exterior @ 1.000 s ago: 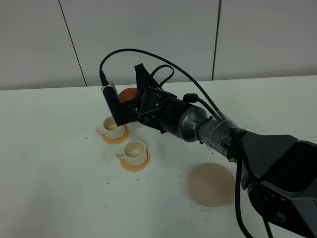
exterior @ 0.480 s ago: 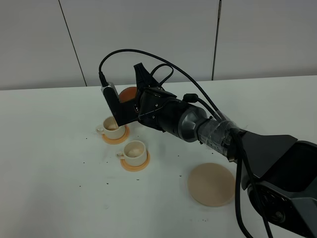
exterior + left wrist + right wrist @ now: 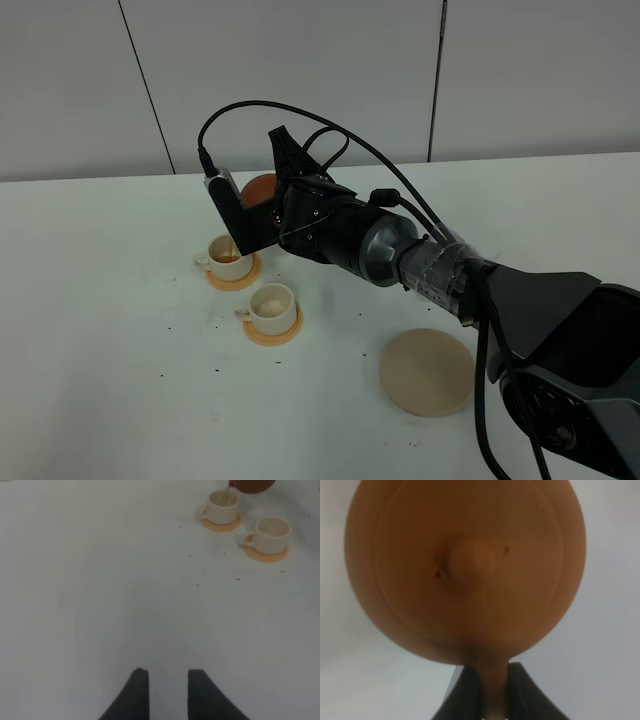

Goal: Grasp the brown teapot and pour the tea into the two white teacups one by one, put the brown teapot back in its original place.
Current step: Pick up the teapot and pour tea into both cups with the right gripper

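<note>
Right hand is pinching the loop handle of the brown teapot, both fingers pressed tight on either side of it. Teapot is hanging in the air, off the table, tipped over the far teacup. In the exterior view only a slice of its reddish body is showing at 1 o'clock of that cup, the rest hiding behind the black wrist camera box. Lid knob is facing the right wrist camera.

Left wrist view is catching a thin brown stream running from the teapot's edge down into the far teacup. Brown liquid is showing inside that cup in the exterior view. Near teacup is sitting at 5 o'clock of the far one, close but apart, inside looking pale. Each cup is resting on its own orange-tan saucer, far saucer and near saucer.

Beige coaster is lying flat at 4 o'clock of the near teacup, well apart, with nothing on it, beneath the right arm's forearm.

Left hand is hovering high over bare table, fingers spread with table showing between them, gripping nothing, well away from both cups.

Small dark specks are dotting the table around the saucers. Black cables are looping over the right arm.
</note>
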`<state>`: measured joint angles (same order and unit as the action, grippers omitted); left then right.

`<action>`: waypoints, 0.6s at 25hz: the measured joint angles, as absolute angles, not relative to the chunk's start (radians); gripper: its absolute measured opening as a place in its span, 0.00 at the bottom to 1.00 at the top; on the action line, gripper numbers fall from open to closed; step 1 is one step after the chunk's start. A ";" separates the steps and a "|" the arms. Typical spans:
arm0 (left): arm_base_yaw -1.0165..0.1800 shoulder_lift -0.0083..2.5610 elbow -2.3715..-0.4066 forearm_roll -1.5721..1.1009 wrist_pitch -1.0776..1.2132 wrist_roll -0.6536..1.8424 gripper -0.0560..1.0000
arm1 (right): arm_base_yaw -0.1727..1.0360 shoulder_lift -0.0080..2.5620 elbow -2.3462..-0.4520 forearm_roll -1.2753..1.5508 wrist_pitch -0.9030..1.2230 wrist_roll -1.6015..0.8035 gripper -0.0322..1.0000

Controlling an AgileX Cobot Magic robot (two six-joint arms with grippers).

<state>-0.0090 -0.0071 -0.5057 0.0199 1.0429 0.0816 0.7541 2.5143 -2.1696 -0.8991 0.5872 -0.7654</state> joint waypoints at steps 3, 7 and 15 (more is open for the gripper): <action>-0.009 -0.007 -0.506 0.020 1.043 0.082 0.30 | 0.754 2.514 -2.170 -0.911 0.587 -0.768 0.12; -0.009 -0.007 -0.506 0.020 1.043 0.082 0.30 | 0.754 2.514 -2.170 -0.925 0.587 -0.768 0.12; -0.009 -0.007 -0.506 0.020 1.043 0.082 0.30 | 0.756 2.514 -2.170 -0.948 0.584 -0.767 0.12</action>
<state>-0.0090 -0.0071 -0.5057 0.0199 1.0429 0.0816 0.7561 2.5143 -2.1696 -0.9484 0.5835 -0.7669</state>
